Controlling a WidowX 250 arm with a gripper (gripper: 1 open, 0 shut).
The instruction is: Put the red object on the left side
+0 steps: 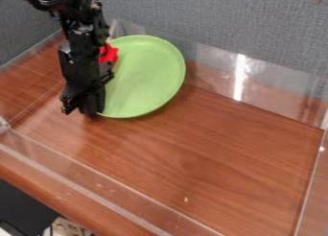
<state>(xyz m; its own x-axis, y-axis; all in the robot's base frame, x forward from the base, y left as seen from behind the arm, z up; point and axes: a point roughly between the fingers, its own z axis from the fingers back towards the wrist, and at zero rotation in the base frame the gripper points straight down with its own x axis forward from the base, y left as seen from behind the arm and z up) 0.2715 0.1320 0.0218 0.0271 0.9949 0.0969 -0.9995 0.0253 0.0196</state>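
Jaws first: your gripper (pixel 75 107) points straight down with its tips at the wood, just off the left rim of the green plate, and the dark fingers read as one mass, so you cannot tell from this view whether they stand open or closed, nor whether they pinch anything. Look higher along the black arm (pixel 84 58) and you see a small patch of the red object (pixel 110 55) showing at the arm's right edge, over the plate's upper left part; most of the block is hidden behind the arm, so you cannot judge whether it lies flat on the plate or whether the arm touches it. Your green plate (pixel 148 77) sits on the brown wooden tabletop (pixel 193 158), and its far rim looks raised, as if tilted, though the angle leaves that unsure. Around the table you have clear plastic walls (pixel 237 72), with one pane catching a bright reflection at the back right. Behind everything stands a grey fabric backdrop (pixel 218 19).
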